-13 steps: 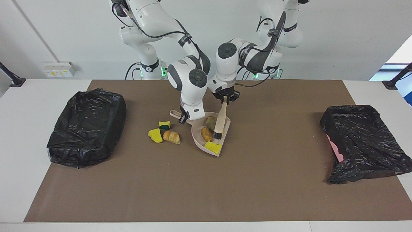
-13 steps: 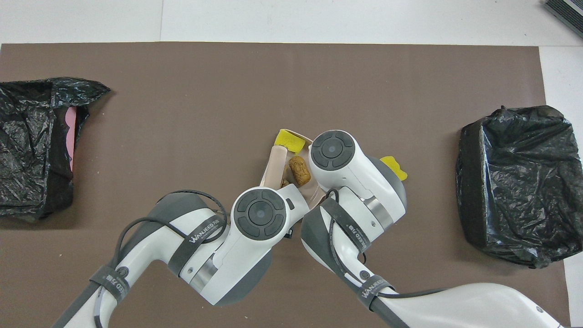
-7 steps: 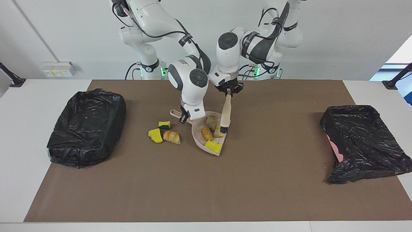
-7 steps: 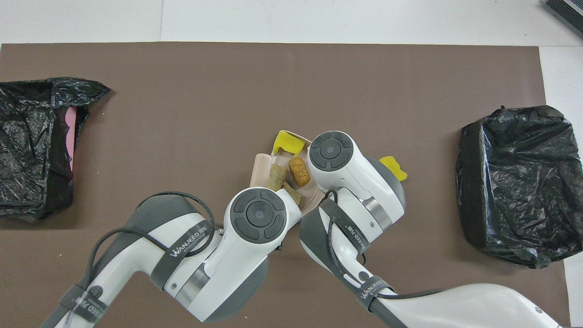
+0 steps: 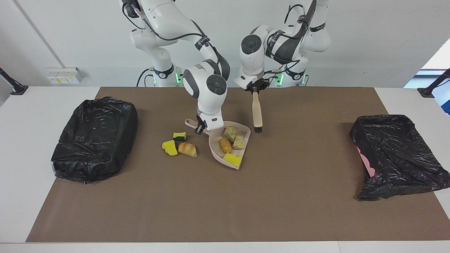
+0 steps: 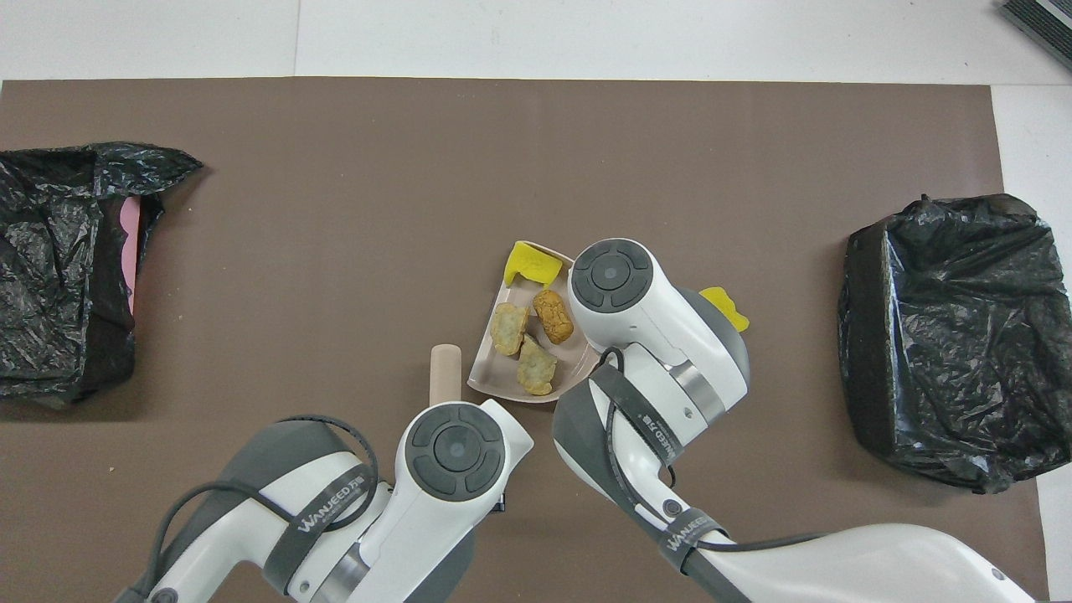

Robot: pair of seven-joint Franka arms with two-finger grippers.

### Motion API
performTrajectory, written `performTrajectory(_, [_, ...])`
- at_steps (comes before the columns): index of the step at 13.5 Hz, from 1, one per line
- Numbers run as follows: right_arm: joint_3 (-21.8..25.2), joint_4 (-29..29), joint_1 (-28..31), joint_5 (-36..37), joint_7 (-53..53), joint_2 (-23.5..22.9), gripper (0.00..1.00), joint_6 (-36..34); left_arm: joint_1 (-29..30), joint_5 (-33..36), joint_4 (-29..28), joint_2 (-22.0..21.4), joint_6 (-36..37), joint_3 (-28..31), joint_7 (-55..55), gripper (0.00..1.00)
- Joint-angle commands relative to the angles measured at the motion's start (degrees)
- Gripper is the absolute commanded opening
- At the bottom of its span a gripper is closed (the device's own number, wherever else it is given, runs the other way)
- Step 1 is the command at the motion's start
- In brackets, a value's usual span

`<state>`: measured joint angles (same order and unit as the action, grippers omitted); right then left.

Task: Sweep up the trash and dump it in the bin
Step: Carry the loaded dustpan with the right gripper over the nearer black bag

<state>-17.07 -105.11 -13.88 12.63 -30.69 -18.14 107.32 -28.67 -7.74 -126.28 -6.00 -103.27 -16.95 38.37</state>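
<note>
The right hand (image 5: 199, 129) is clamped on the dustpan (image 5: 246, 135) handle, mid-desk toward the robots' edge. Four trash bits (image 5: 230, 146) lie in the pan, three (image 5: 179, 144) on the desk beside it toward the right arm's end. The left hand (image 5: 255, 89) grips the brush (image 5: 257, 114) at a slant beside the pan, apparently just clear of the desk. The yellow chunk (image 5: 232, 160) at the pan's lip could slide out if the pan tilts. The overhead view hides two loose bits under the right arm.
</note>
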Motion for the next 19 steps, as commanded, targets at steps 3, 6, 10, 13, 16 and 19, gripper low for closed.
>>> performTrajectory(3, [-0.42,-0.01,3.94,-2.26,-6.39,4.25,0.0,-3.86,-5.41,-6.49,-9.14,-5.86,-6.05,0.69,3.28,0.0])
performTrajectory(6, [-0.42,-0.01,7.36,-2.95,-9.2,8.64,0.0,-7.2,-10.34,-7.37,-11.79,-5.51,-11.24,0.69,10.32,0.0])
performTrajectory(10, [0.02,-0.01,15.44,-6.39,-16.84,15.93,0.0,-12.29,-13.43,-9.31,-14.69,-5.42,-16.7,0.69,10.5,0.0])
performTrajectory(13, [0.46,-0.01,23.6,-6.39,-25.7,20.68,0.0,-15.81,-13.52,-9.39,-15.31,-5.25,-16.7,0.69,9.8,0.0])
performTrajectory(16, [3.88,-0.09,32.57,-6.21,-42.37,23.15,0.0,-17.58,-14.56,-9.4,-15.48,-4.46,-17.83,0.69,9.97,0.0])
performTrajectory(19, [6.17,-1.14,42.41,-1.59,-55.24,24.03,0.0,-15.92,-14.66,-9.4,-15.92,-4.02,-18.28,0.69,9.88,0.08])
